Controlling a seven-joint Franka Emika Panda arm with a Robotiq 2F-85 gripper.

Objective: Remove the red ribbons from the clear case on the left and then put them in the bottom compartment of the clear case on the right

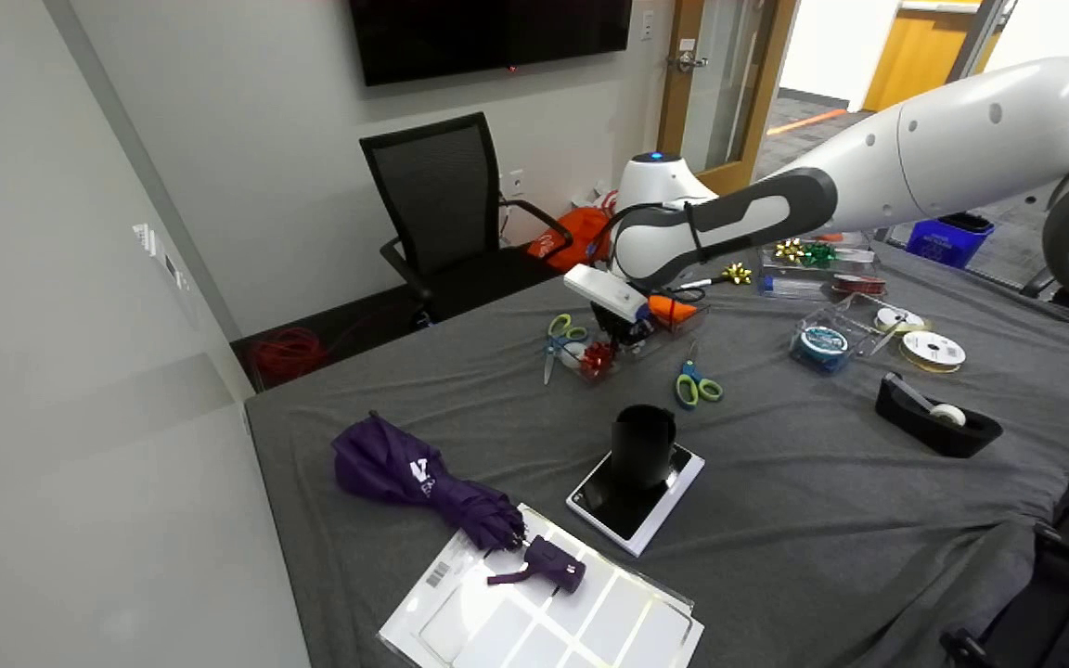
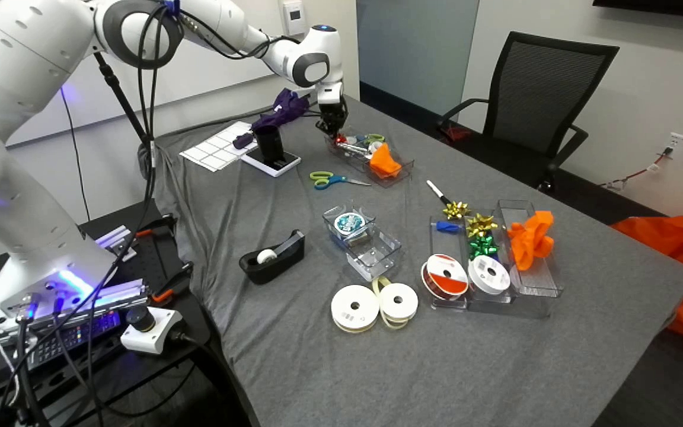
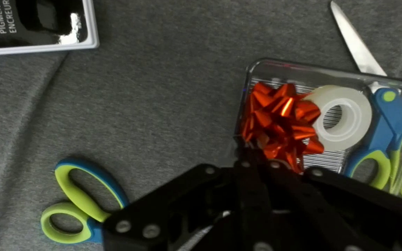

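"Start with the wrist view. Has the gripper [image 3: 253, 157] got the red bow [image 3: 283, 120]?"

"I can't tell. The jaws are together, their tips at the bow's edge and right by the wall of the clear case [image 3: 298, 73] it sits in. Whether a foil loop is nipped there, or the wall, or nothing — the bow and the gripper itself hide it."

"So what spoils the lift?"

"If it's the wall, I'd expect the case to tip, tape roll [image 3: 359, 115] and all. If it's one slick loop, it could slide out and drop back. The bow also crowds the roll and might drag it along, and the scissors [image 3: 394, 113] that show across the case's edge could get shoved."

"And from outside?"

"In an exterior view an orange bow [image 2: 384, 161] sits at the near end of that case, the red one at the far end. The larger case [image 2: 546, 276] with a green bow [image 2: 484, 246] lies well apart. I take it for the target, though which compartment counts as bottom I can't tell. A weak pinch has a long carry to fail in."

"Anything to hit on the way?"

"In an exterior view a black cup [image 1: 643, 445] stands on a flat, white-edged box [image 1: 618, 510], not far from the gripper. A low swing that way could knock it over — I'd carry high."
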